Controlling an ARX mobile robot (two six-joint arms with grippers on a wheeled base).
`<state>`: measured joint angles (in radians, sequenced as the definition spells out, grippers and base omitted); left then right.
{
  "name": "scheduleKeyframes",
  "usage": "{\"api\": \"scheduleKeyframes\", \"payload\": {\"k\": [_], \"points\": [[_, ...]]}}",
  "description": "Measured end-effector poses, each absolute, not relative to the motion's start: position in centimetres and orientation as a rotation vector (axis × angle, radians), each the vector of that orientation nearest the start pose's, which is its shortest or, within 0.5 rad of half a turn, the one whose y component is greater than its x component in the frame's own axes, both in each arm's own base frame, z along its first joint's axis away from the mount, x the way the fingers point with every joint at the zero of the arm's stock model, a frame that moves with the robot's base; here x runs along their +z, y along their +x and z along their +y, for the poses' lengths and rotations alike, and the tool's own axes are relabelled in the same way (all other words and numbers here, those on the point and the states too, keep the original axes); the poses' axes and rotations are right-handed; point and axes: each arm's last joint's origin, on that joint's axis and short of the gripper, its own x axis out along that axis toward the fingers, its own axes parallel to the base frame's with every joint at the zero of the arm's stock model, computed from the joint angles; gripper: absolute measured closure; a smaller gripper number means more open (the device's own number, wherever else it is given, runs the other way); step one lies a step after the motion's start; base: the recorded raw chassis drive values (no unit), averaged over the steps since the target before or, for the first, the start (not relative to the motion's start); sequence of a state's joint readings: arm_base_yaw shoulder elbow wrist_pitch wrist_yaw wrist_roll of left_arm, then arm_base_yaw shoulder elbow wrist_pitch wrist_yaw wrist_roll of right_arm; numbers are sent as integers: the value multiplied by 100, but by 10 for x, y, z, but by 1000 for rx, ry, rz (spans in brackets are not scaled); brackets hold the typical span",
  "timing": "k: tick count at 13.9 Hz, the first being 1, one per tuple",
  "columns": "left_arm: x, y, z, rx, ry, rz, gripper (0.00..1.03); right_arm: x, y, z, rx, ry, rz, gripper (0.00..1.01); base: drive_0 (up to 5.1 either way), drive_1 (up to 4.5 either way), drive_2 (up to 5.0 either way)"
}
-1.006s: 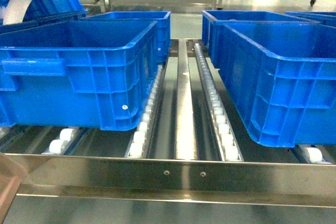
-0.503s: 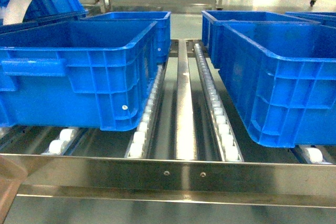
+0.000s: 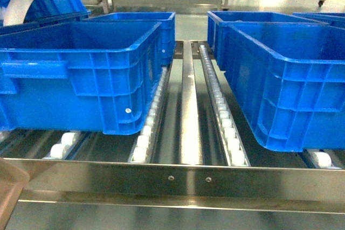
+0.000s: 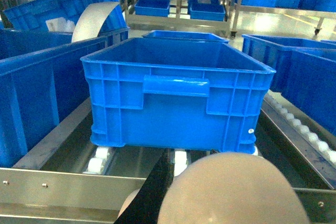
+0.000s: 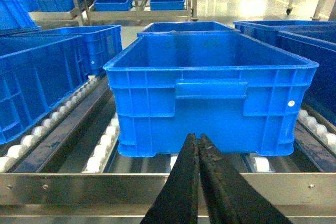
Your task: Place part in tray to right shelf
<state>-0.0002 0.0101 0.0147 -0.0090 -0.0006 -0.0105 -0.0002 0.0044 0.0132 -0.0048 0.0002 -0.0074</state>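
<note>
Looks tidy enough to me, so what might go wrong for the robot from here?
The beige part in the left pincer sits low, near the front rail, so it might knock against it. The left crate and right crate fill their lanes, leaving only the middle roller strip bare. The part shows in no view, so it may be missing.

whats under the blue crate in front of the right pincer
The blue crate sits on white rollers of the steel shelf; some peek out at its base. The rest beneath is hidden by the crate and the right pincer.
</note>
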Motion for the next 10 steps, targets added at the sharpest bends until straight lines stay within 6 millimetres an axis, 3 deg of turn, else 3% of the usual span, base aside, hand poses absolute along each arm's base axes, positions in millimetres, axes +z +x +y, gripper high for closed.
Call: {"api": "scheduleKeyframes", "payload": {"k": [7,8,10], "points": [[167,97,0,0,-10,4,89,167,97,0,0,-8,-4,10,0,0,0],[167,97,0,0,-10,4,89,167,97,0,0,-7,-4,1,0,0,0],[167,97,0,0,-10,4,89,167,97,0,0,-7,-4,3,0,0,0]]}}
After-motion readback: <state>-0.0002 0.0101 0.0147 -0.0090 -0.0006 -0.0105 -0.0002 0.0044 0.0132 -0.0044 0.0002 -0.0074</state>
